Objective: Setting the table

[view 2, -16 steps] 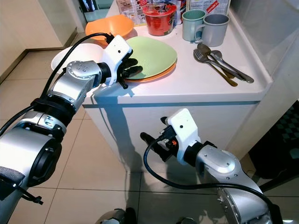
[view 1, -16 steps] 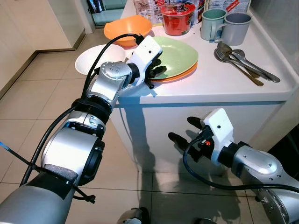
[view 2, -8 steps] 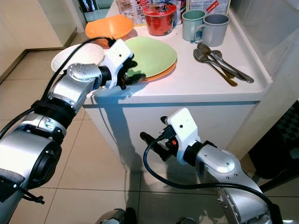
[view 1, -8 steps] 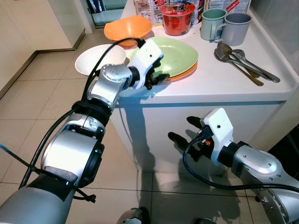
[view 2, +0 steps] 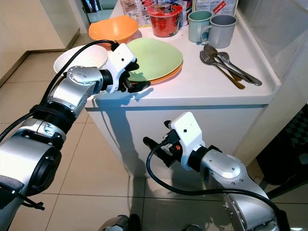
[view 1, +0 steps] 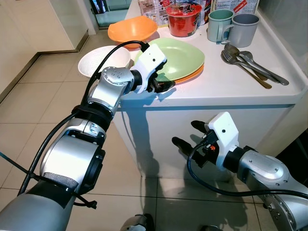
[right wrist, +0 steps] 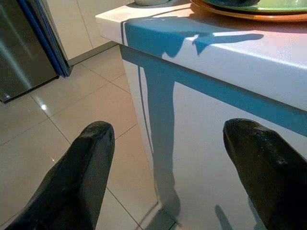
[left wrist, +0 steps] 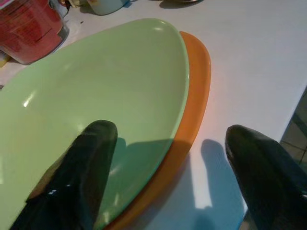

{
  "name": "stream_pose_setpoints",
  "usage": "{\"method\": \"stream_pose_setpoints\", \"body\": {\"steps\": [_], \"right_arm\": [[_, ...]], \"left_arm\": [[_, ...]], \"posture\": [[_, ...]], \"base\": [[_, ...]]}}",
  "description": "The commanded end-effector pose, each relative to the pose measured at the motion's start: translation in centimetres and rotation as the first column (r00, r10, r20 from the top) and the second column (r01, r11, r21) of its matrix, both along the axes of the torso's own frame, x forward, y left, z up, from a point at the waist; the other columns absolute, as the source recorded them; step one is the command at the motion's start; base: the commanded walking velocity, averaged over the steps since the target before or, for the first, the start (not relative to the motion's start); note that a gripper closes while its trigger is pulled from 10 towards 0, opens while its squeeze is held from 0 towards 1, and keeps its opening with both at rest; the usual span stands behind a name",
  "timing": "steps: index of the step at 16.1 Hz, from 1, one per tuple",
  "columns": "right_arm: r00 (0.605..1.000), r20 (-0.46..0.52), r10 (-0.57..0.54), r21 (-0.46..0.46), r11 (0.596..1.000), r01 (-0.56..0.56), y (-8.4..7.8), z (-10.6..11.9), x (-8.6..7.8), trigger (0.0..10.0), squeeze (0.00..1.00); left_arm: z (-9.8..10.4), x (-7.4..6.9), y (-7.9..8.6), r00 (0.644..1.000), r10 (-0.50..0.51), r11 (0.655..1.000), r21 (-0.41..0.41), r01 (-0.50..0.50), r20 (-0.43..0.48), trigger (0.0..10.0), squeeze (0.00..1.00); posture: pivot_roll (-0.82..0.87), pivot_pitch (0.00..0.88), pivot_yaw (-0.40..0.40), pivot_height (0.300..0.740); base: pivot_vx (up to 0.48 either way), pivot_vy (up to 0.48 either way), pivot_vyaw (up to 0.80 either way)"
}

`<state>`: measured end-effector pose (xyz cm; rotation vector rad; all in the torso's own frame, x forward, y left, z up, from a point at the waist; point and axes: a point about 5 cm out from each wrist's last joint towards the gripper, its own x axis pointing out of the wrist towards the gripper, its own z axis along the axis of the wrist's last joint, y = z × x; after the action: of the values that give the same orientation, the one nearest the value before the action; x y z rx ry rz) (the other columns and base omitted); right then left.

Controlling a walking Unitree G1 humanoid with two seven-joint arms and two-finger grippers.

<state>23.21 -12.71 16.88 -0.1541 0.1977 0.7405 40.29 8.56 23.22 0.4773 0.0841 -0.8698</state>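
Observation:
A green plate [view 1: 182, 54] lies on an orange plate [view 1: 193, 75] on the white counter [view 1: 226, 91]. My left gripper [view 1: 165, 85] is open at the plates' near rim. In the left wrist view one finger [left wrist: 91, 163] hovers over the green plate [left wrist: 96, 91] and the other finger [left wrist: 264, 172] over bare counter, with the orange rim [left wrist: 192, 120] between them. My right gripper [view 1: 186, 134] is open, low in front of the cabinet below the counter edge, holding nothing.
Behind the plates stand an orange bowl [view 1: 131, 30], a red noodle cup [view 1: 183, 19], a green mug [view 1: 217, 24] and a grey mug [view 1: 243, 29]; left of the plates is a white bowl. Spoons and forks [view 1: 250, 62] lie at the right. Tiled floor [view 1: 43, 96] spreads to the left.
My left gripper has slipped a little toward the counter's front edge along the plates' rim. The right gripper has stayed in place.

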Motion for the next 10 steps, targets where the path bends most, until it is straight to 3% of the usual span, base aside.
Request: {"method": "stream_pose_setpoints", "body": {"steps": [1,8,10], "right_arm": [[1.000,0.002,0.016,0.011,1.000,-0.016,0.37,0.06,-0.04,10.0,0.00],[1.000,-0.002,0.014,0.012,1.000,-0.014,0.32,0.07,-0.16,10.0,0.00],[1.000,-0.002,0.014,0.012,1.000,-0.014,0.32,0.06,-0.16,10.0,0.00]], "left_arm": [[-0.07,-0.04,0.49,1.000,0.005,1.000,0.020,-0.005,0.002,10.0,1.00],[-0.66,-0.15,0.52,1.000,-0.009,0.999,0.046,0.009,-0.014,10.0,1.00],[-0.94,-0.11,0.54,1.000,0.000,0.995,0.095,0.000,-0.004,10.0,1.00]], "posture": [[0.00,0.092,0.169,0.740],[-0.01,0.103,0.171,0.740],[-0.01,0.104,0.172,0.740]], "base": [[0.000,0.000,0.00],[0.000,0.000,0.00],[0.000,0.000,0.00]]}}
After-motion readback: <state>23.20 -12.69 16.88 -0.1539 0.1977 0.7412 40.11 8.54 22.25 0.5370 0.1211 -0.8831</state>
